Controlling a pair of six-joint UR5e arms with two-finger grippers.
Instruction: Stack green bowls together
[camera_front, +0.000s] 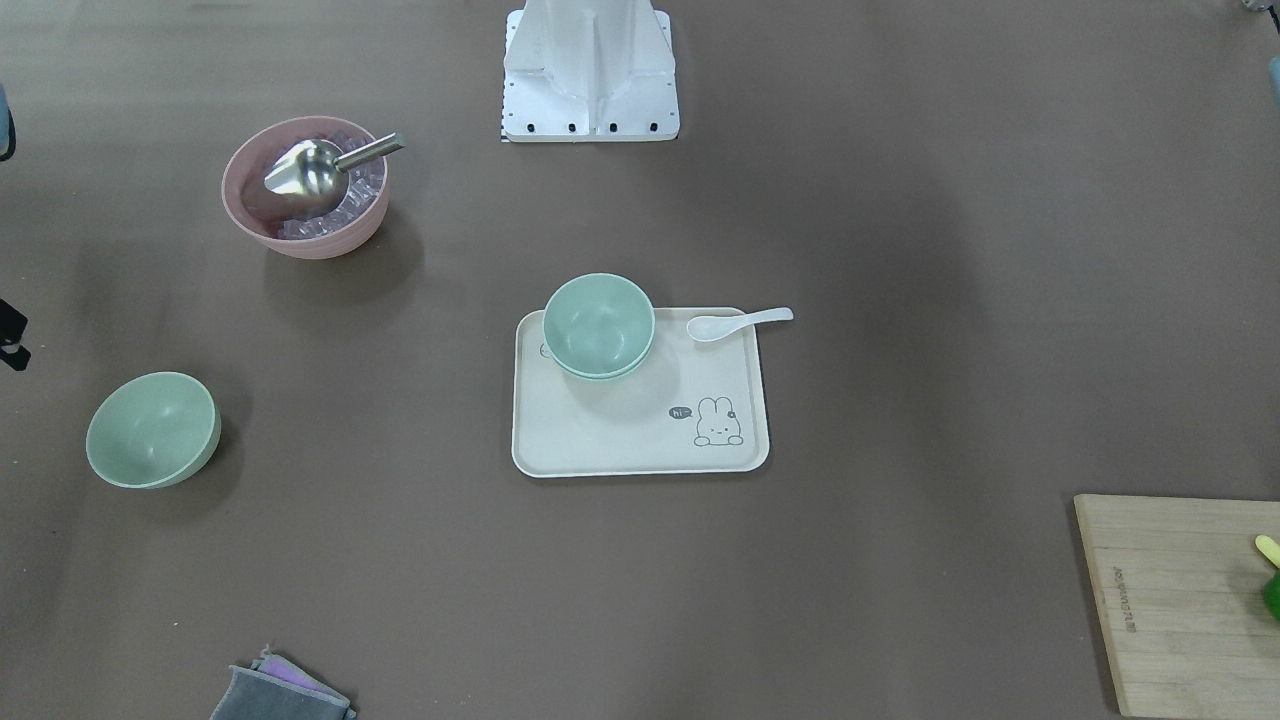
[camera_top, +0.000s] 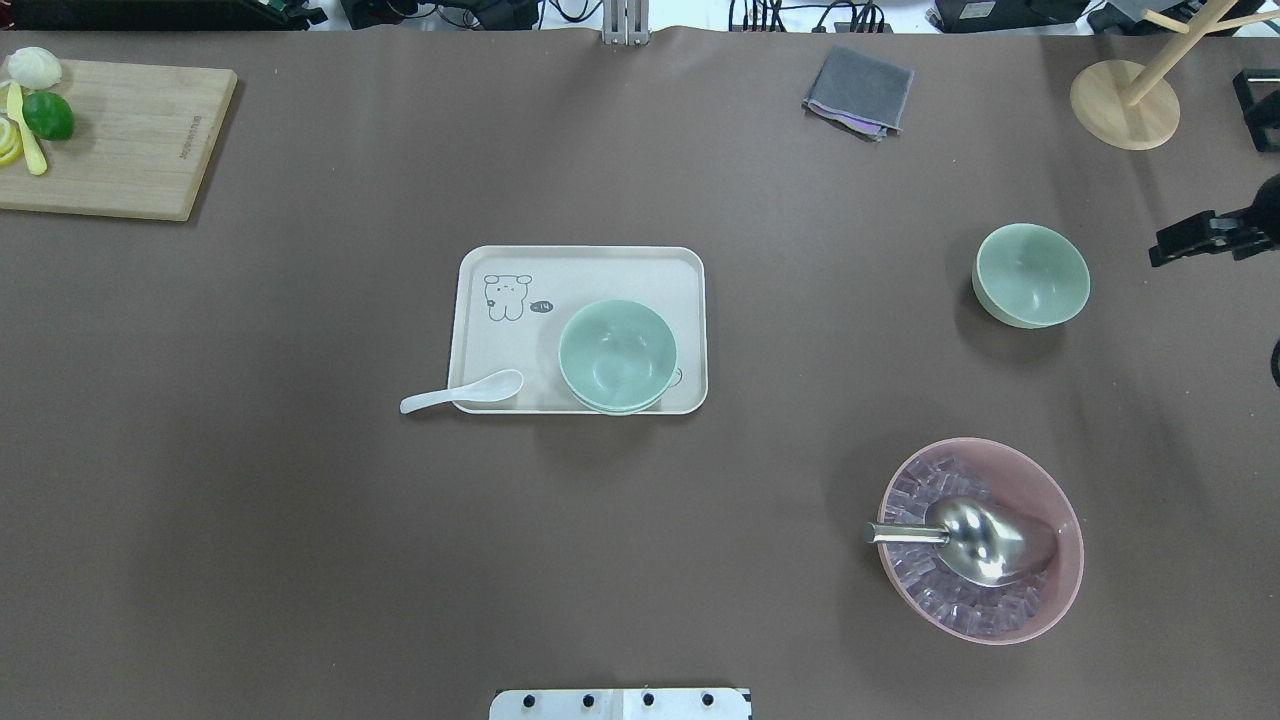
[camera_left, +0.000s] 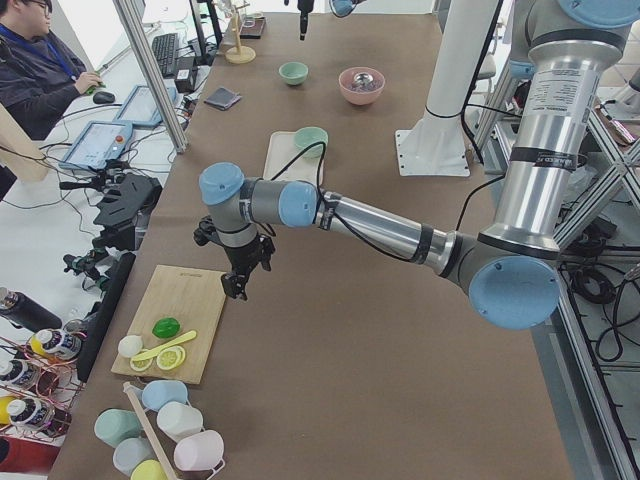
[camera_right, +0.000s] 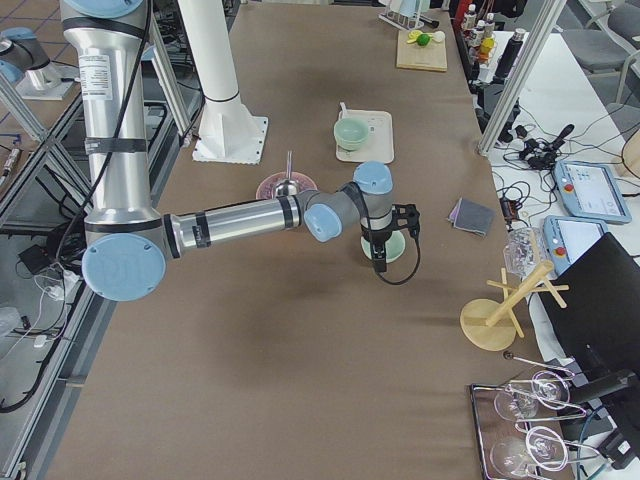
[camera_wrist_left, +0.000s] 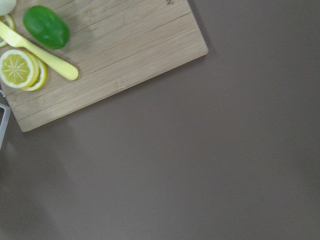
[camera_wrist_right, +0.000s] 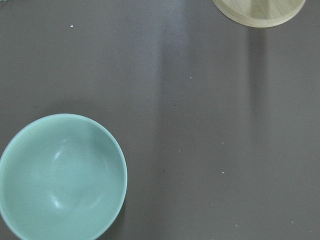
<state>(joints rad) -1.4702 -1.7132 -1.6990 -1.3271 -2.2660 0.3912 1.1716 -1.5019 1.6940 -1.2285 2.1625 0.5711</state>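
Two pale green bowls (camera_top: 617, 355) sit nested at the near right corner of the cream tray (camera_top: 590, 275), also in the front view (camera_front: 598, 325). A third green bowl (camera_top: 1031, 275) stands alone on the table at the far right, and shows in the front view (camera_front: 152, 430) and the right wrist view (camera_wrist_right: 62, 177). My right gripper (camera_top: 1165, 250) hangs above the table just right of that lone bowl (camera_right: 398, 250); I cannot tell whether it is open. My left gripper (camera_left: 238, 290) hangs over the table near the cutting board, seen only in the left side view, so I cannot tell its state.
A pink bowl (camera_top: 1060, 500) with ice and a metal scoop stands near right. A white spoon (camera_top: 460, 392) lies across the tray's near left edge. A cutting board (camera_top: 130, 140) with lime and lemon is far left. A grey cloth (camera_top: 858, 90) and wooden stand (camera_top: 1125, 105) are at the far right.
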